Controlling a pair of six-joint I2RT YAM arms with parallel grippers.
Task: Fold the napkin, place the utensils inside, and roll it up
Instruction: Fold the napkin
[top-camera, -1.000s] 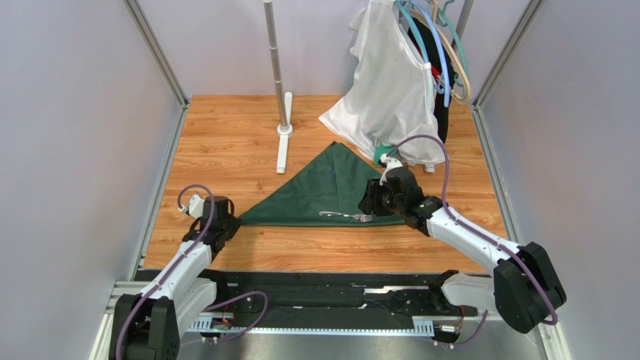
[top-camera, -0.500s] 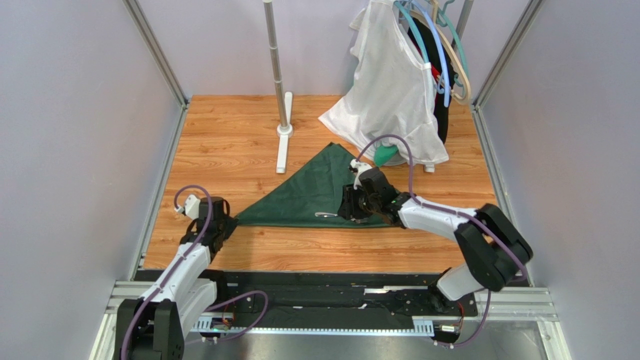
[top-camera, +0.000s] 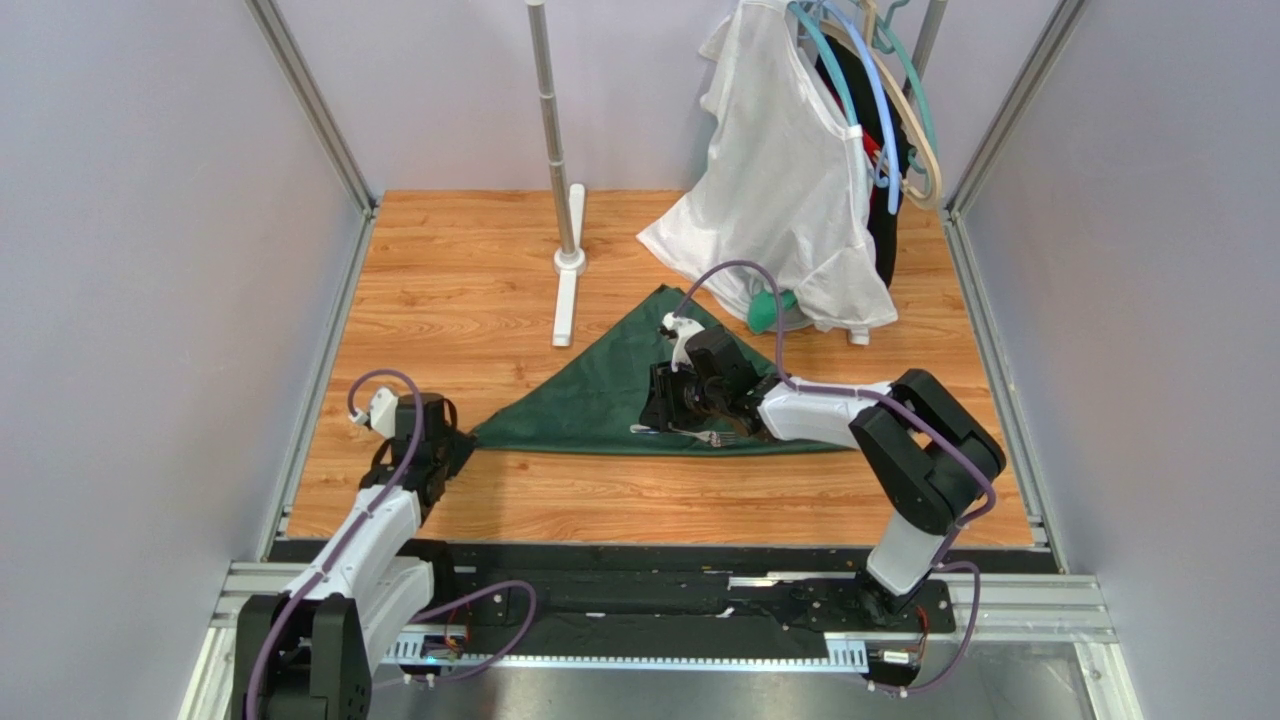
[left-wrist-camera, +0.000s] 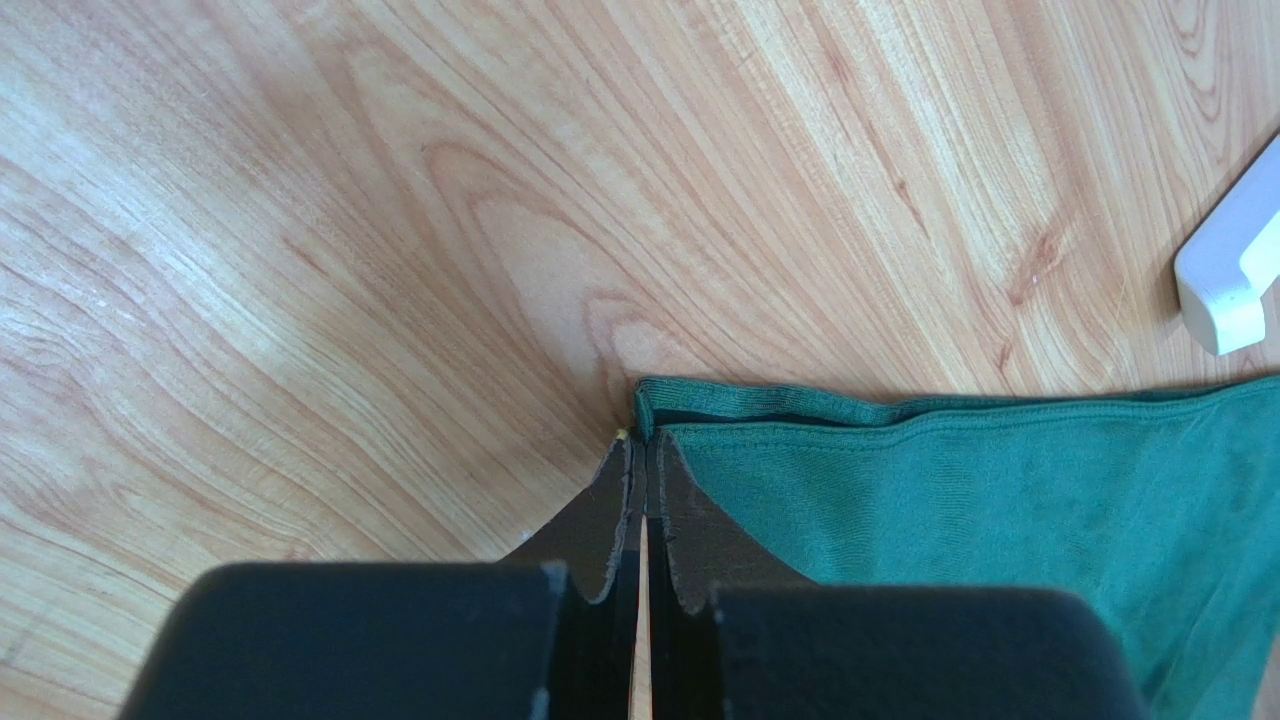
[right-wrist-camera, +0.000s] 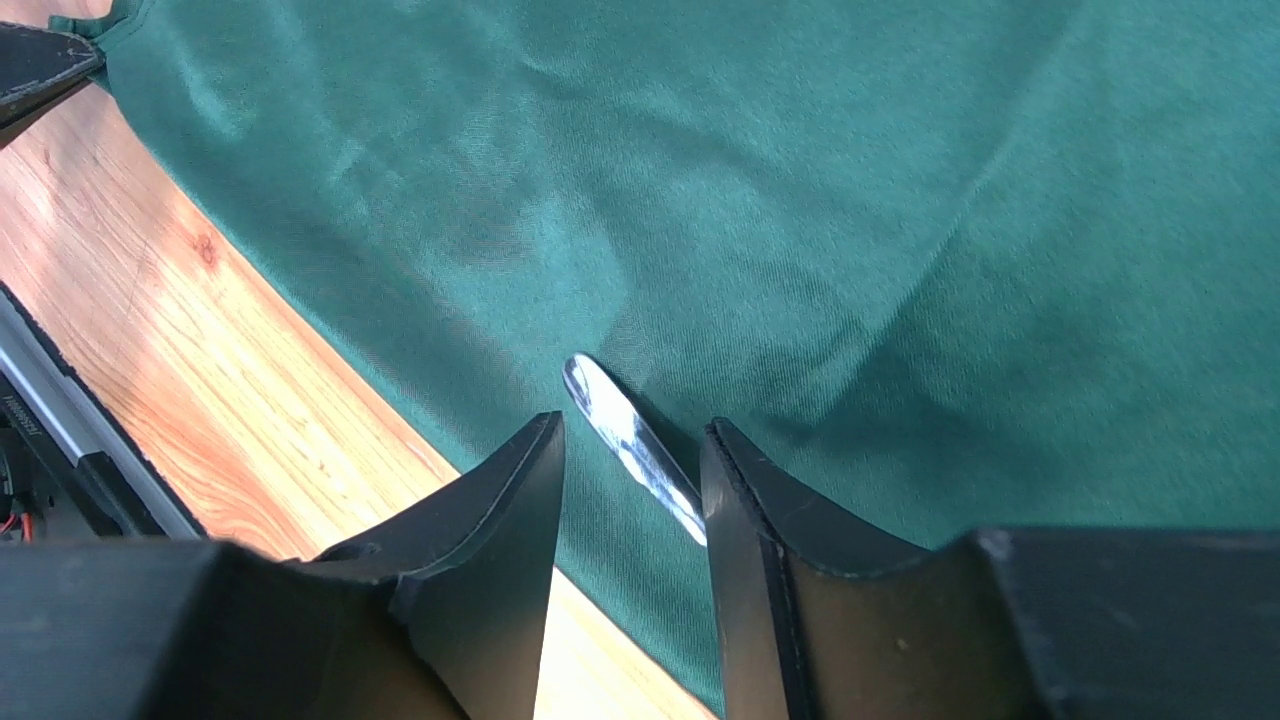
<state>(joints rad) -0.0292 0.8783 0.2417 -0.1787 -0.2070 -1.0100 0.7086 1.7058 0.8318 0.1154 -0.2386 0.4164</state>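
Observation:
The napkin (top-camera: 609, 383) is a dark green cloth folded into a triangle on the wood table, long edge toward me. A silver fork (top-camera: 706, 438) lies on it near that edge. My right gripper (top-camera: 658, 408) hovers low over the fork's handle. In the right wrist view it (right-wrist-camera: 631, 432) is open, with the shiny handle (right-wrist-camera: 624, 428) between the jaws and close to the right finger. My left gripper (top-camera: 458, 444) sits at the napkin's left corner. In the left wrist view it (left-wrist-camera: 643, 455) is shut, tips touching the cloth's corner (left-wrist-camera: 676, 402). Whether cloth is pinched does not show.
A white garment (top-camera: 789, 180) hangs on hangers at the back right, a brighter green piece (top-camera: 769, 312) below it. A rack pole (top-camera: 553, 120) stands on a white foot (top-camera: 567, 300) behind the napkin. A metal rail (top-camera: 646, 578) runs along the near edge.
My right arm has swept left along the napkin's near edge, from by the fork's tines to over the fork's handle, its jaws narrowing slightly. The left arm has stayed put.

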